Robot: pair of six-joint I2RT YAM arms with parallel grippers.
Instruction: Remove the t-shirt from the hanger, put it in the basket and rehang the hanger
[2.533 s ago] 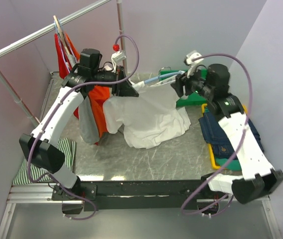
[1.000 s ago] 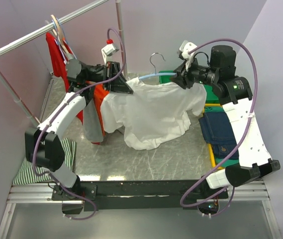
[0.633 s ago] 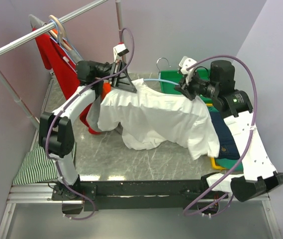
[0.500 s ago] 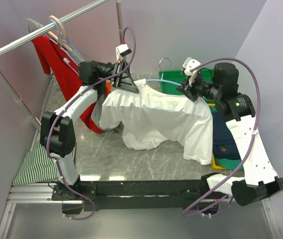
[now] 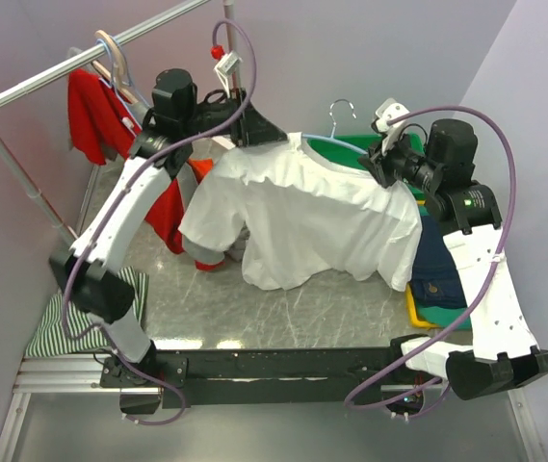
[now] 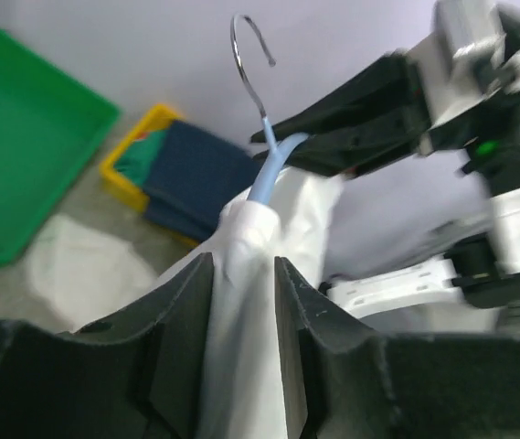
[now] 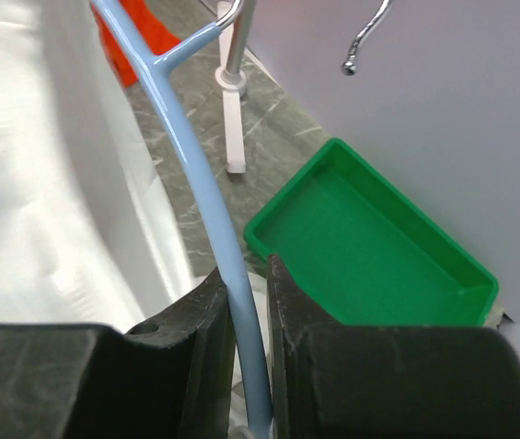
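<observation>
A: Whereabouts of the t-shirt [image 5: 302, 217]?

B: Up over the middle of the worktop [image 5: 293, 313], white, draped on the light-blue hanger [image 7: 209, 187]; collar toward 12 o'clock, hem toward 6 o'clock, one sleeve drooping toward 8 o'clock; cannot tell whether touching the worktop at the hem.

A: And the long axis of the hanger?

B: Roughly 9 to 3 o'clock in the top view, dipping a little toward 4 o'clock at its right end; wire hook pointing to 12 o'clock, just above the collar.

A: Left tool [image 6: 241, 270]?

B: At the 9 o'clock end; partly open at the t-shirt, with shoulder fabric loose between the fingers [image 6: 177, 311] and the hanger's end bulging inside the cloth.

A: Right tool [image 7: 243, 274]?

B: At the 3 o'clock end; clamped on the hanger's bare blue arm; from the right wrist, arm rising from between the fingers toward 11 o'clock, white cloth just beside it at 9 o'clock.

A: Round about?

B: Green tray [image 7: 369, 242] behind the right tool; yellow tray [image 5: 416, 306] with folded navy cloth [image 5: 442, 265] at 3 o'clock of the t-shirt; red garment [image 5: 86, 96] on the rail [image 5: 52, 74] at 10 o'clock; striped cloth [image 5: 52, 332] at 8 o'clock, near the worktop's near edge.
</observation>
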